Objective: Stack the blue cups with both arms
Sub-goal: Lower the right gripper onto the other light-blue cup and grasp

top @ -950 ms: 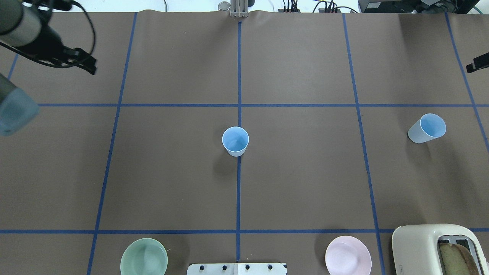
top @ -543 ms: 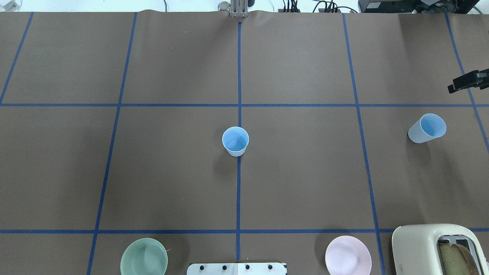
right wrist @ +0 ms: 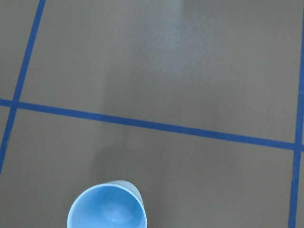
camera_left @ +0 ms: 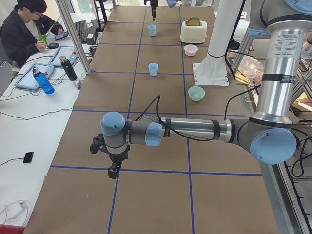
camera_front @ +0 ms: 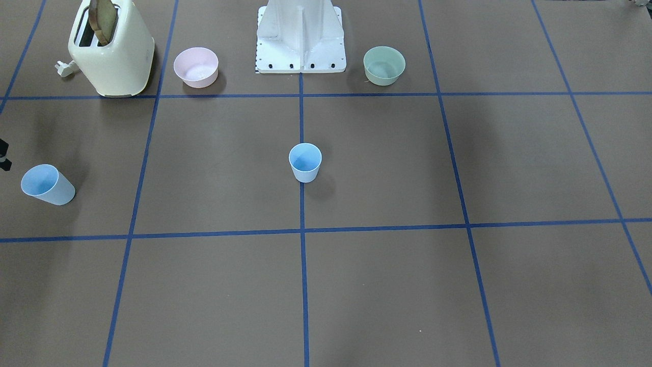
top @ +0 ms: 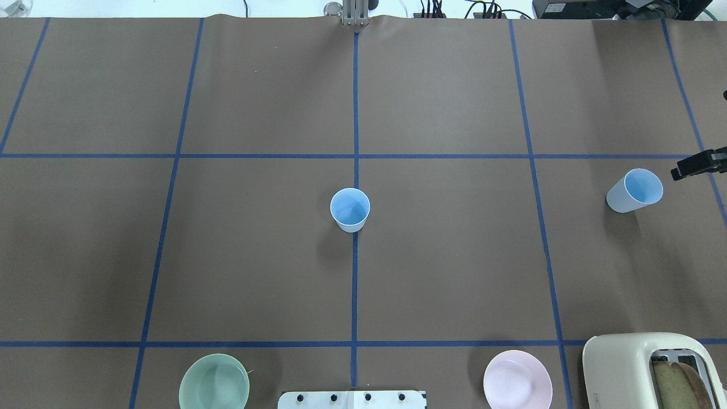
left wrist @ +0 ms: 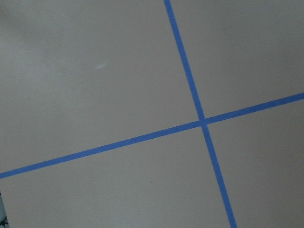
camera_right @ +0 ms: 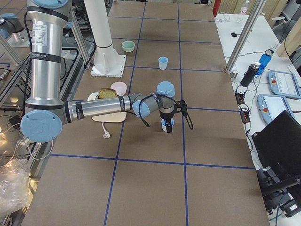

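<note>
A: Clr of near cup (top: 635,192), just beside R pincer (top: 696,166)?
B: Pale blue outside, brighter blue inside. Pincer black.
A: And far cup (top: 350,210), well apart from it?
B: Same blues.
A: Under both?
B: Brown table (top: 454,255) w/ blue tape grid (top: 355,113).
A: Rest?
B: Pale green bowl (top: 214,382), pink bowl (top: 517,379), cream toaster (top: 625,363).

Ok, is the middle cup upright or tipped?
Upright: the middle cup stands on its base, mouth up, in both table views.
</note>
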Robot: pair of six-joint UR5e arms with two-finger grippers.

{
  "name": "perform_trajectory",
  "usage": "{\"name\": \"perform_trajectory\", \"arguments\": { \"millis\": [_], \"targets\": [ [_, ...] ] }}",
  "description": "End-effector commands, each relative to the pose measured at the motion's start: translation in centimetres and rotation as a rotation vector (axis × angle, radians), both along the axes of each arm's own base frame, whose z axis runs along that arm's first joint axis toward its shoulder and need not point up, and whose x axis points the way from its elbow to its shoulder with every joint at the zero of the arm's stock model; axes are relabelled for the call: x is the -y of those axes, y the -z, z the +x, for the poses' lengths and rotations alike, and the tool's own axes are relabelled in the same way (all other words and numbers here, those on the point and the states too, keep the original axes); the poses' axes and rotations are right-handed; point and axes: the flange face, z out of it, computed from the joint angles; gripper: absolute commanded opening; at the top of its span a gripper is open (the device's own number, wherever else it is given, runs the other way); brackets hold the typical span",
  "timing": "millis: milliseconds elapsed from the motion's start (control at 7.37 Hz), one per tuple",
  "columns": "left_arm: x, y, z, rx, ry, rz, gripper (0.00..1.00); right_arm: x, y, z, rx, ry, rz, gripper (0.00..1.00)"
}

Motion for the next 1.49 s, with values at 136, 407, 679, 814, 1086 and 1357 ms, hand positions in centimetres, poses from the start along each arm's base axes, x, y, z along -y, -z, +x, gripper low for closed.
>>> {"name": "perform_trajectory", "arguments": {
  "millis": [136,407,679,814,1086,1357],
  "targets": [
    [-2.3,-2.2,-0.5,0.001,0.012,-0.002,0.98,1.9,-1.5,-3.0,-0.023,0.034,-0.011,0.83],
    [-2.4,-2.2,-0.4,0.0,0.011,-0.003,0.98,3.8,-2.1,-4.3,-0.028,0.041,-0.022,0.56],
    [-2.3,-2.1,-0.4,0.0,0.011,0.0,0.98,3.9,-1.9,-4.9,-0.025,0.044,-0.024,0.07],
    [-2.3,-2.1,-0.4,0.0,0.011,0.0,0.98,3.8,-1.5,-5.3,-0.02,0.057,-0.015,0.0],
    [-2.4,-2.3,-0.4,-0.002,0.013,-0.007,0.98,3.6,0.1,-5.5,0.002,0.063,0.007,0.0],
    [-3.6,-2.9,-0.2,-0.031,0.113,-0.105,0.98,3.9,4.0,-6.0,0.059,0.078,0.04,0.0]
  ]
}}
